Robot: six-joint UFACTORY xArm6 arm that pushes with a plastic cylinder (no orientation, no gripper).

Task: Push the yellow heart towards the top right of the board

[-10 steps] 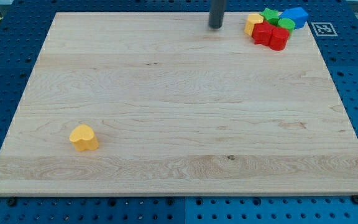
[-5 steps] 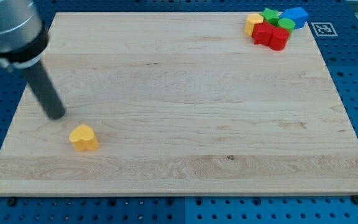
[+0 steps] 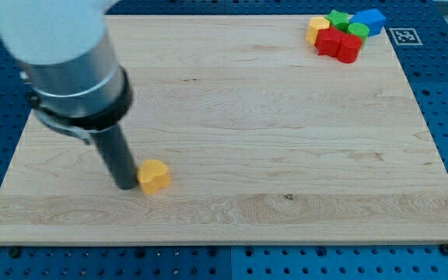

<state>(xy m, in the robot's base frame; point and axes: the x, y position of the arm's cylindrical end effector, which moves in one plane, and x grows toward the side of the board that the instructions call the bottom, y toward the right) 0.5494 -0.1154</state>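
The yellow heart (image 3: 154, 176) lies on the wooden board (image 3: 232, 117) at the view's lower left. My tip (image 3: 124, 185) rests on the board right at the heart's left side, touching it. The dark rod rises from there to the arm's grey and white body at the view's upper left.
A cluster of blocks sits at the board's top right corner: a yellow block (image 3: 316, 28), a green block (image 3: 337, 19), a second green block (image 3: 358, 30), a blue block (image 3: 371, 19) and two red blocks (image 3: 338, 43). A marker tag (image 3: 404, 36) lies beside the board.
My tip has come down from the view's top to the heart's left side. The yellow heart has slid to the right by about a block's width.
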